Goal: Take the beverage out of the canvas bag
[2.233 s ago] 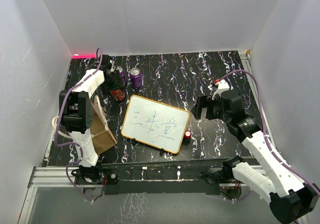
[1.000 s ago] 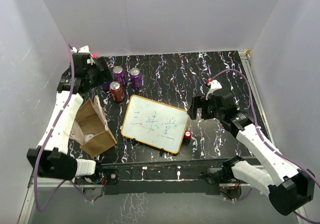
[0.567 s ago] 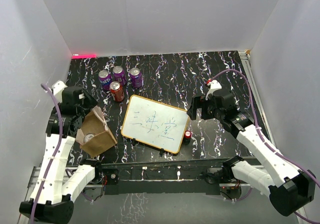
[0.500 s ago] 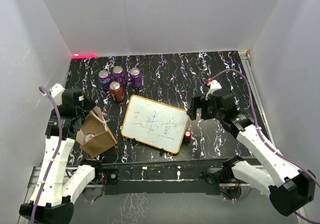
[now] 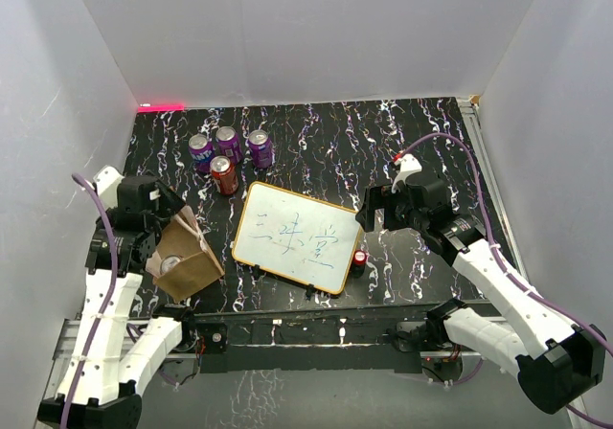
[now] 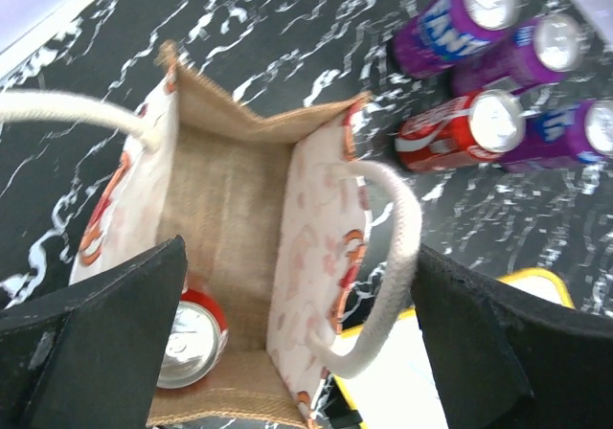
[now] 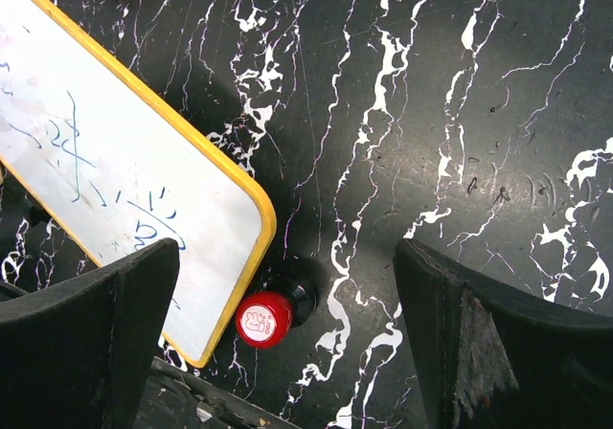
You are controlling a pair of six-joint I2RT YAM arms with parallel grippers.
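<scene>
Hovering at the left edge of the black white-veined table (image 5: 421, 132), my left gripper (image 6: 298, 257) hangs over the mouth of the small tan canvas bag (image 6: 230, 209). Its jaws are spread wide and hold nothing, with one cream rope handle (image 6: 393, 185) looping between them. The beverage, a red can with a silver top (image 6: 192, 341), stands inside the bag at the lower left of the wrist view, partly hidden behind one black finger (image 6: 105, 324). From above, the bag sits at lower left. Three purple cans (image 5: 228, 142) and a second red can (image 5: 223, 173) stand clustered at upper left. My right gripper (image 7: 283, 257) is also wide open and empty, above a small red-capped cylinder (image 7: 263, 319) touching the corner of the white yellow-framed board (image 7: 115, 199).
</scene>
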